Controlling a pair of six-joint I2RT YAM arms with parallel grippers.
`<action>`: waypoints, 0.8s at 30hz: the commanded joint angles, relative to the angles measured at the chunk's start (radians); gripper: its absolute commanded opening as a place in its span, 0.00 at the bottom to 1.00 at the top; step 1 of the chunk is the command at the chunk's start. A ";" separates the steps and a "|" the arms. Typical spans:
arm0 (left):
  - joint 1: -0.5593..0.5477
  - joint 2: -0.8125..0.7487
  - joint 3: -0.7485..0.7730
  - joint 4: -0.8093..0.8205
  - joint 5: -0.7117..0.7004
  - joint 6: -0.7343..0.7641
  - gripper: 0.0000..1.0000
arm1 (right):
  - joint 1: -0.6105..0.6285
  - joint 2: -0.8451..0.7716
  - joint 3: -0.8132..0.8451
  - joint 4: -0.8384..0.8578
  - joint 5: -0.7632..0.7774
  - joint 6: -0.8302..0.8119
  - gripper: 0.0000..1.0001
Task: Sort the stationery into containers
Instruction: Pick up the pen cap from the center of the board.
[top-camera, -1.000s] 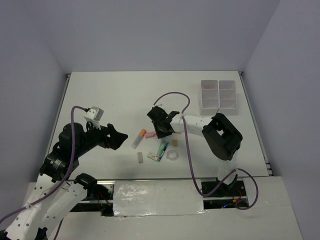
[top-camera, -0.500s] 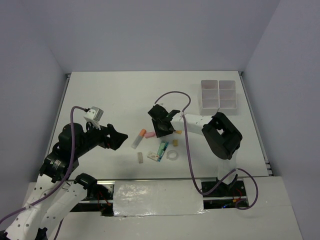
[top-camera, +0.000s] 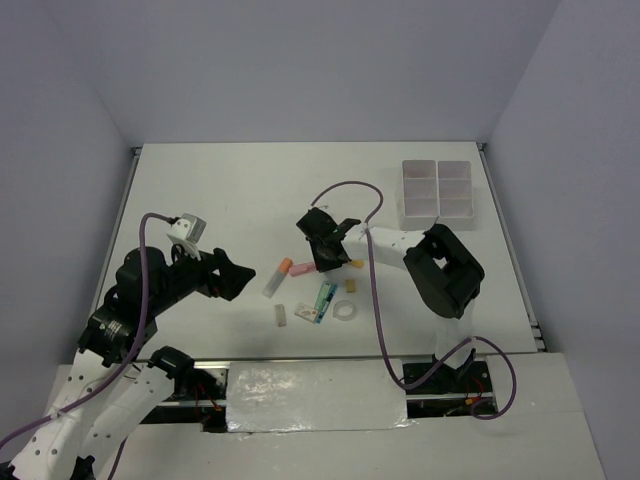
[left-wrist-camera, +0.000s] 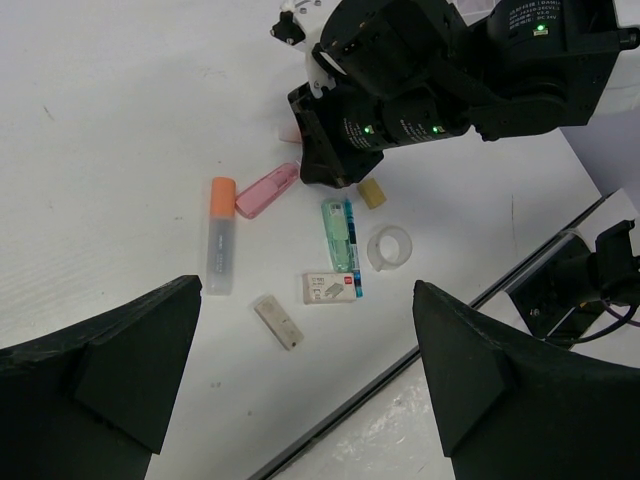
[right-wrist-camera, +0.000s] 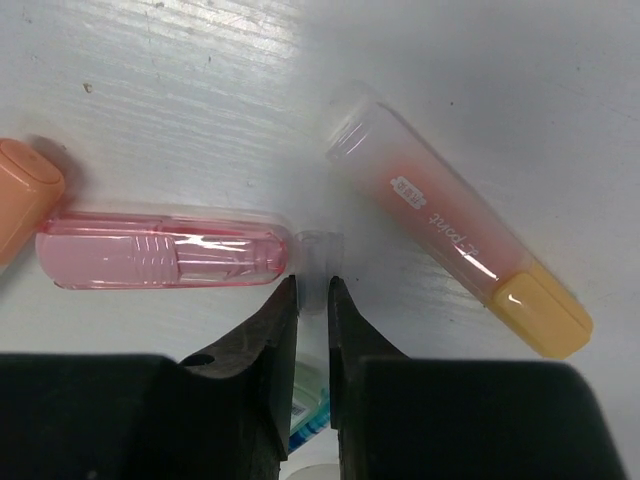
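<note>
At far left, left hand (top-camera: 238, 275) spread as wide as it goes, holding nothing, touching nothing. Hovering over the tabletop (top-camera: 220, 190) on a folded arm, fingers aimed right toward the stationery.

Just right of it and clear of both fingers, orange-capped marker (top-camera: 278, 277) lying flat, cap end farther from the arm bases. Nearer the bases, two small white erasers, a plain one (left-wrist-camera: 278, 322) and a labelled one (left-wrist-camera: 333, 287), side by side but not touching.

Next, pink marker (right-wrist-camera: 165, 255) flat on the tabletop, right under the right hand (right-wrist-camera: 311, 300). Right hand nearly pressed together, tips straddling the clear stub at the marker's right end and, as far as the close view tells, pinching it. Hand pointing down, white forearm stretched leftward from a raised black elbow.

Just right of the fingers, pink-yellow marker (right-wrist-camera: 450, 225) lying aslant, apart from them. Nearer the bases than the hand, green packet (top-camera: 326, 295), then clear tape ring (top-camera: 346, 311) and yellow eraser (top-camera: 352, 284).

Far right, toward the back, containers (top-camera: 437, 192), well apart from everything else.
</note>
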 joint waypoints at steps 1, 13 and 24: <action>0.006 -0.006 -0.002 0.041 0.021 0.011 0.99 | -0.007 0.054 0.012 -0.010 0.008 0.003 0.15; 0.004 0.015 0.004 0.032 -0.035 0.001 0.99 | -0.021 -0.233 -0.035 0.031 0.106 0.014 0.00; -0.334 0.266 0.026 0.116 -0.273 -0.119 0.99 | -0.024 -0.805 -0.276 0.066 0.262 0.108 0.00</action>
